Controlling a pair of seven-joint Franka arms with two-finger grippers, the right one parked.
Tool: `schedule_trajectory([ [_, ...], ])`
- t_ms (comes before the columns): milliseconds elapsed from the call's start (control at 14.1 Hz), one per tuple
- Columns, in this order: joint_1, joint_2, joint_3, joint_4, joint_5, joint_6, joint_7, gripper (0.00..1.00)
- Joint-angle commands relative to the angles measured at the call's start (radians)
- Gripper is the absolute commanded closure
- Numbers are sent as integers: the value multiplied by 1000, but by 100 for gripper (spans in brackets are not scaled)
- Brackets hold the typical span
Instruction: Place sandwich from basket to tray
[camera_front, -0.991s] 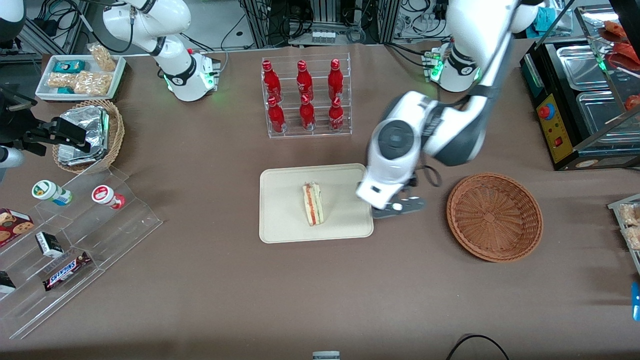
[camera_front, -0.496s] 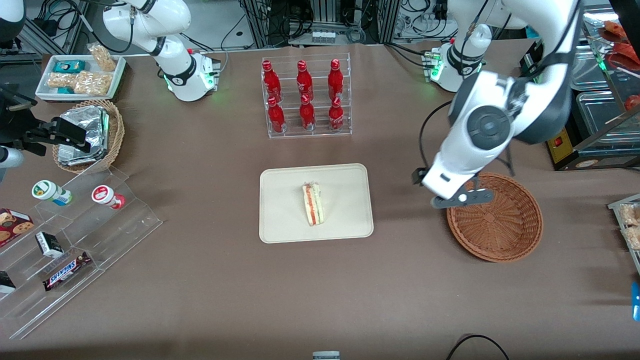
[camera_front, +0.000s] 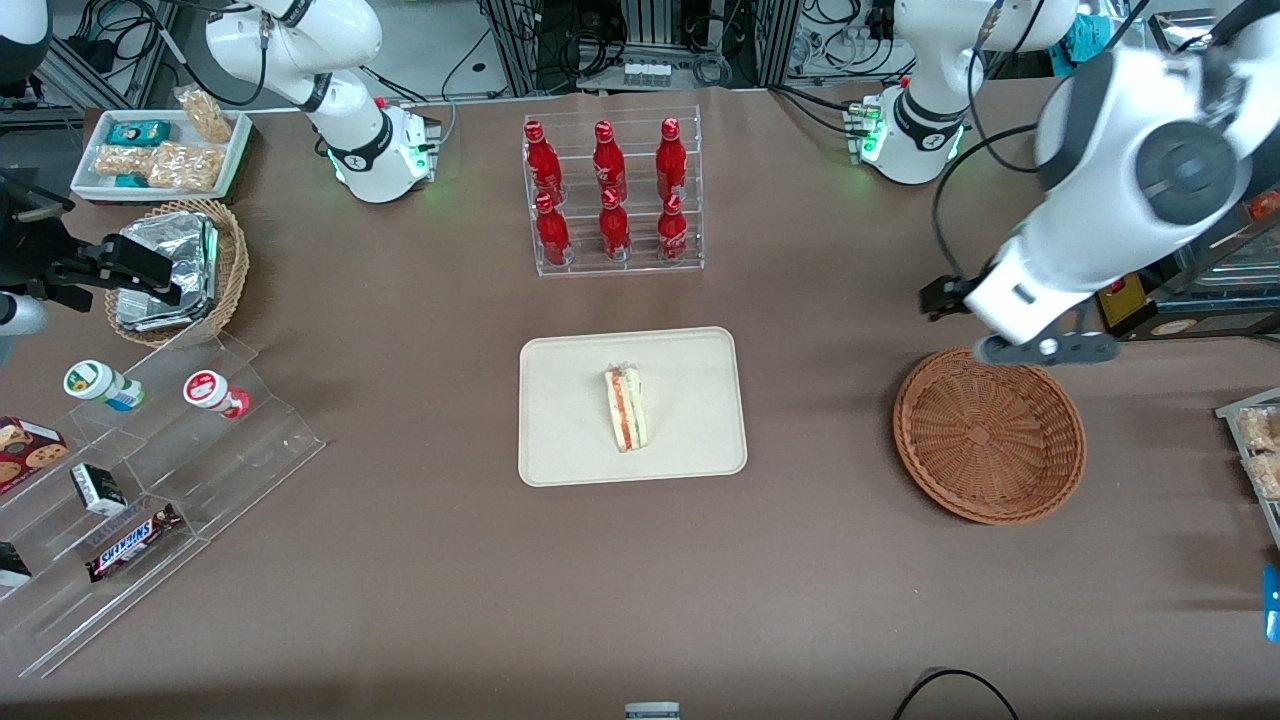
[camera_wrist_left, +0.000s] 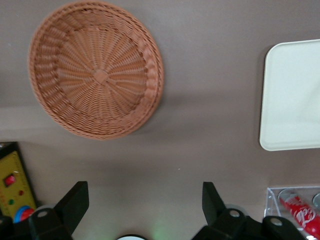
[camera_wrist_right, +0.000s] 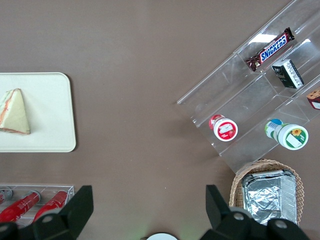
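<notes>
One arm has moved, nothing else — we log the changes largest first.

Arm: a second ago we had it low over the tray's (camera_front: 560, 440) edge toward the basket; half a second ago it was above the basket's rim; now it is raised and drawn off toward the working arm's end of the table, its big joints up by the metal counter (camera_front: 1190, 290). We read this as a retreat after release, not a new approach.

Tray: cream, rectangular, unmoved across all three front views, in front of the bottle rack (camera_front: 612, 195).

Basket (camera_front: 988, 434): reddish-brown wicker, unmoved. The wrist view shows its whole bowl (camera_wrist_left: 96, 69) with nothing in it.

Sandwich (camera_front: 626, 407): one wedge, lying on the tray near its middle, cut edge with red and green layers showing. It sits the same in all three front views, and nothing touches it. The right wrist view confirms it (camera_wrist_right: 14, 112) on the tray's surface, well inside the rim.

Gripper (camera_front: 1045, 348): held above the table just at the basket's rim, farther from the front camera than the basket's centre, pointing down. Fingers (camera_wrist_left: 74, 202) stand wide apart with only bare tablecloth between them — nothing carried.

Judgement: we take the transfer as done, with only the arm's parking left.
</notes>
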Motion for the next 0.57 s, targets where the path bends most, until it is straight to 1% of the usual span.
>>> schedule_trajectory([
  [0, 78, -76, -26, -17, -13, -28, 94, 0],
  [142, 118, -84, -23, 22, -12, -33, 108, 0],
  [354, 123, -83, 19, 86, -3, -33, 110, 0],
  [496, 123, -84, 51, 100, -1, -33, 111, 0],
])
